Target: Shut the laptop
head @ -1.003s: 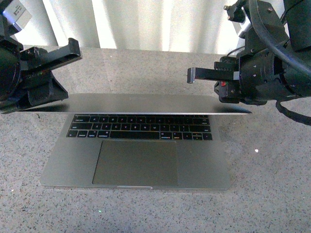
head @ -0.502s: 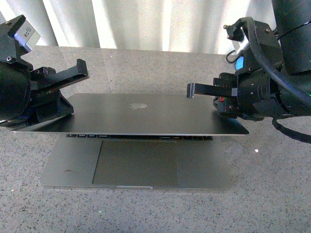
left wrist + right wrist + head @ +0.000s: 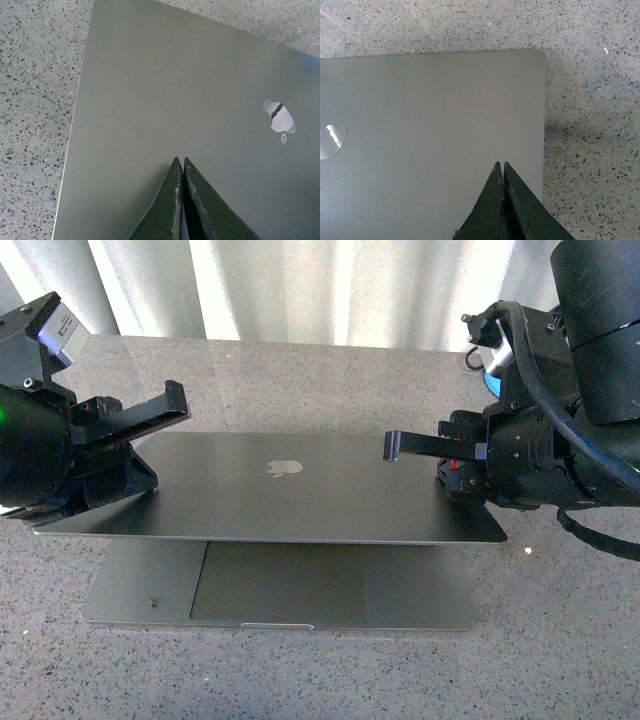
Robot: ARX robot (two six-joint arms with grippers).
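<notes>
Beneath clenched left tool (image 3: 180, 161) and clenched right tool (image 3: 500, 165): laptop (image 3: 270, 502) lid, seemingly touched.

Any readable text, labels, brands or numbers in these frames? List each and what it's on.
No words or numbers can be read in any view.
Apple logo: a sign with no lettering, on the laptop lid.
Pale tag on the left arm: too blurred to read.
</notes>
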